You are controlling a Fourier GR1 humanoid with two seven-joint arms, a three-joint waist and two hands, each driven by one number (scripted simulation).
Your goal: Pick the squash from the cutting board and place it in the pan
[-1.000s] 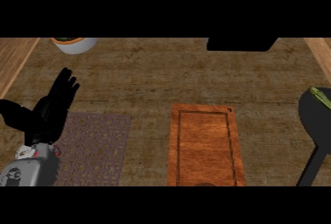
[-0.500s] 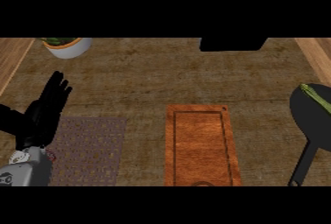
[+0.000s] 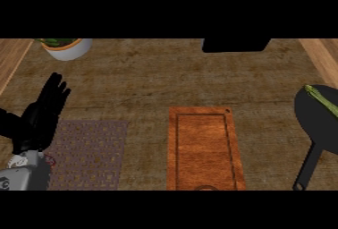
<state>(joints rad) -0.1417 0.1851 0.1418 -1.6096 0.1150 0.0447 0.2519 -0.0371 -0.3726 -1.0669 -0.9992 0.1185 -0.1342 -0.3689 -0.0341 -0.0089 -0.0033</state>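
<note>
A brown wooden cutting board (image 3: 201, 150) lies lengthwise at the lower middle of the counter, with nothing on its top. At the right edge sits a black pan (image 3: 317, 120), its handle pointing toward me. A green squash (image 3: 321, 100) lies inside the pan near its upper rim, partly cut off by the view's edge. My left hand (image 3: 40, 118) rests at the left, open with fingers straight and pointing up. My right hand does not show.
A white pot with a green plant (image 3: 65, 47) stands at the back left. A dark object (image 3: 235, 44) sits at the back middle. A grey woven mat (image 3: 87, 154) lies beside the left hand. Wooden strips (image 3: 321, 53) border both sides of the counter.
The view has shifted, so everything sits slightly further left. The left hand keeps its open pose. The squash stays in the pan.
</note>
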